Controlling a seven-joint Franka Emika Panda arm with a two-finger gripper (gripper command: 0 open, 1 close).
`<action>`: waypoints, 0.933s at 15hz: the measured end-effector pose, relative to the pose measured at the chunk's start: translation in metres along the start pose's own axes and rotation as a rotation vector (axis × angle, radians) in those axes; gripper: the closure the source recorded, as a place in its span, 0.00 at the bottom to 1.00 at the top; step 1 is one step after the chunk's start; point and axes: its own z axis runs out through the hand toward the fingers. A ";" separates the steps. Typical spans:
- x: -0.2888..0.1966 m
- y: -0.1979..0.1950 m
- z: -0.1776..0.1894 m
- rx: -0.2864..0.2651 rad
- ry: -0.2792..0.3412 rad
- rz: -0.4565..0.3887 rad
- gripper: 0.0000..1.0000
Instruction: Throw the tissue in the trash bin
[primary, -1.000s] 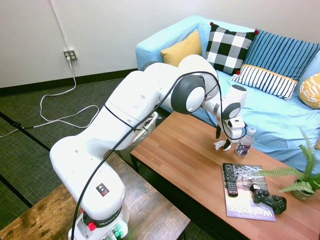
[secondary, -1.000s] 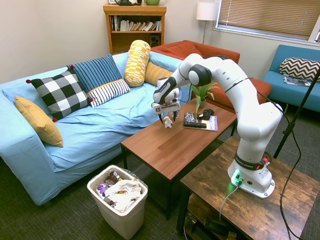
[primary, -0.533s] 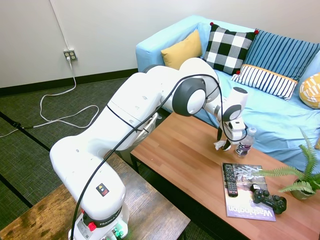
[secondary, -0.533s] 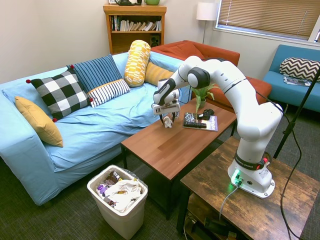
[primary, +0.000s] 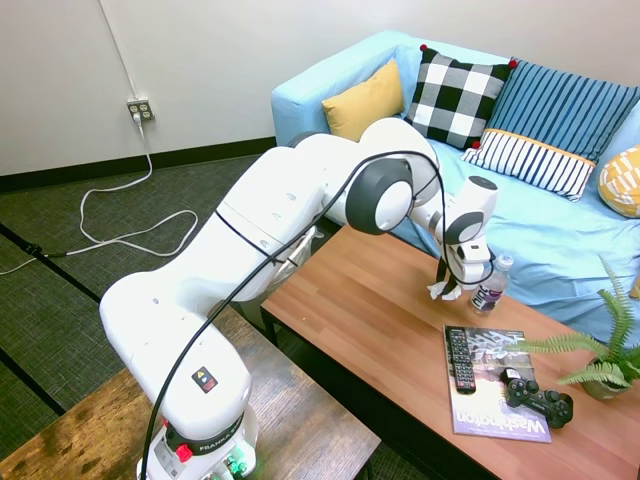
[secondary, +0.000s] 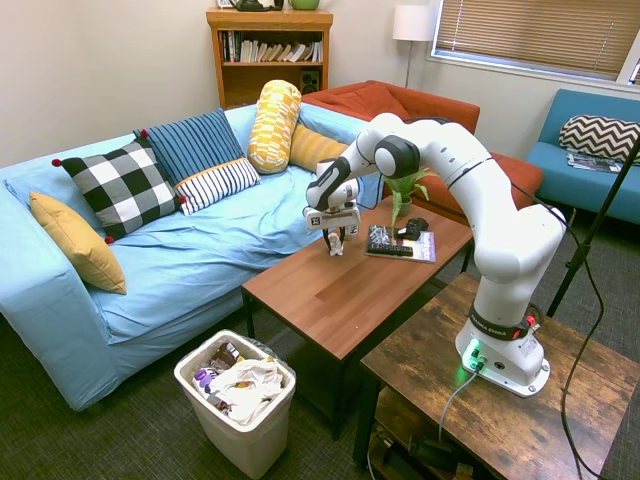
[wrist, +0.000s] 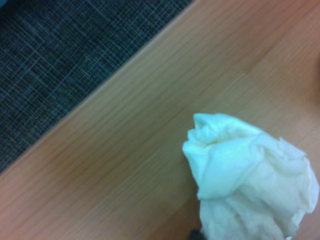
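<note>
The bin (secondary: 237, 400) stands on the floor at the near end of the table (secondary: 340, 290), full of trash and well apart from the arm. Farther along, a magazine (primary: 495, 395) carries a remote (primary: 459, 359) and a controller (primary: 537, 395). At the sofa-side edge, the gripper (primary: 449, 290) is down on the tissue (primary: 438, 291), fingers closed around it, just beside the bottle (primary: 489, 285).

Tissue (primary: 438, 290) on table (primary: 370, 310) beside bottle (primary: 489, 285), below end effector (primary: 449, 291).
</note>
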 end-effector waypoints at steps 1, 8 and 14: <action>0.000 0.000 0.000 0.005 0.000 0.001 1.00; -0.039 -0.003 -0.079 0.115 0.026 -0.090 1.00; -0.258 0.041 -0.177 0.177 0.134 -0.407 1.00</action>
